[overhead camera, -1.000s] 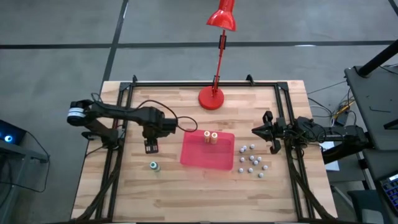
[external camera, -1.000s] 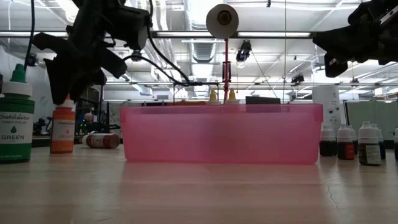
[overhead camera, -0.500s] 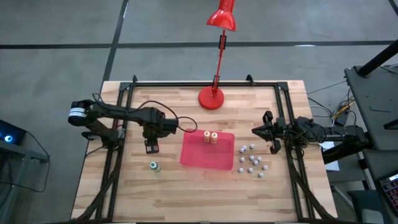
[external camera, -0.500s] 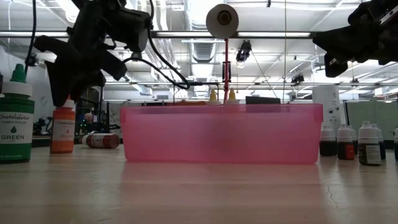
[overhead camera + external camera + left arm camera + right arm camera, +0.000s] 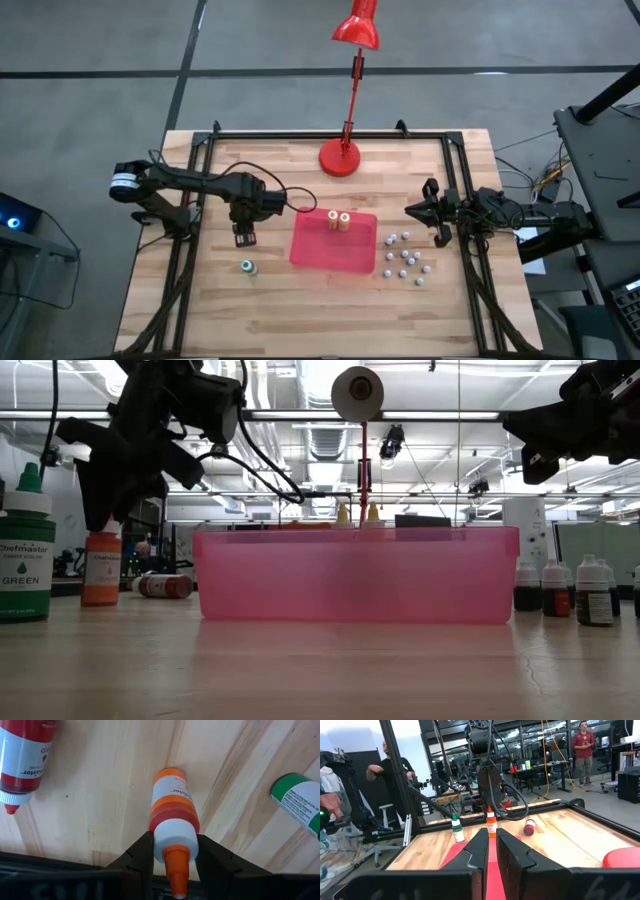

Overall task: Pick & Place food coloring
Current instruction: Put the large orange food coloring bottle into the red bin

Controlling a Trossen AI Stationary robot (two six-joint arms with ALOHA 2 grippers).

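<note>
An orange food coloring bottle (image 5: 172, 805) stands on its base on the wood table (image 5: 300, 310), left of the red tray (image 5: 335, 255). My left gripper (image 5: 174, 855) hangs over it, pointing down, shut on its top. Two yellow-capped bottles (image 5: 337, 220) stand in the tray's far part. A green bottle (image 5: 247, 266) stands nearer the front edge, and a red bottle (image 5: 25, 755) lies on its side close by. My right gripper (image 5: 410, 211) waits shut at the table's right edge, holding nothing. My left gripper has the orange bottle's white cap (image 5: 172, 837) pinched between its two fingers (image 5: 142, 852), just below the orange nozzle. The fingers come from above and point down. The bottle stands upright with its base on the table (image 5: 100, 600).
Several small white-capped dark bottles (image 5: 405, 258) stand right of the tray. A red desk lamp's base (image 5: 340, 158) sits at the table's far middle. Black rails (image 5: 190, 230) run along the table's sides. People stand in the room beyond the table.
My left gripper's fingers have drawn closer together about the orange bottle's cap, while the arm stays in place. The bottle has not moved.
</note>
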